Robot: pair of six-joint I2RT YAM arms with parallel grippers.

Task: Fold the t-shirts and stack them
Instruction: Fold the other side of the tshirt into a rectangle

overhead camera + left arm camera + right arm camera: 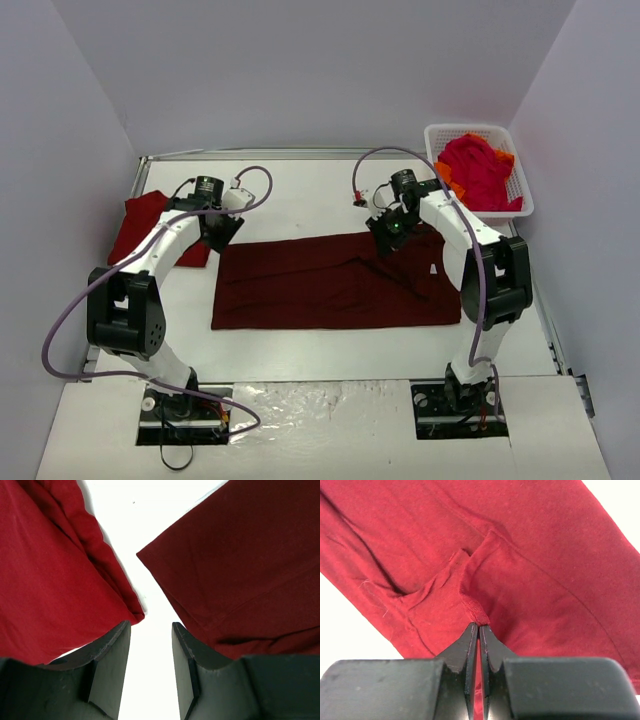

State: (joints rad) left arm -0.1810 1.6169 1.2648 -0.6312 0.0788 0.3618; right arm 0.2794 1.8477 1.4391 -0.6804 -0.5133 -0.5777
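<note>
A large dark maroon t-shirt lies spread flat across the middle of the table. My right gripper is at its far edge right of centre, shut on a raised fold of the cloth that shows pinched between the jaws. My left gripper hangs over the shirt's far left corner. In the left wrist view it is open above bare table, between a brighter red folded t-shirt and the maroon shirt's corner. Nothing is between its fingers.
The folded red t-shirt lies at the far left of the table. A white lattice basket at the far right corner holds crumpled red and orange shirts. Grey walls enclose the table on three sides.
</note>
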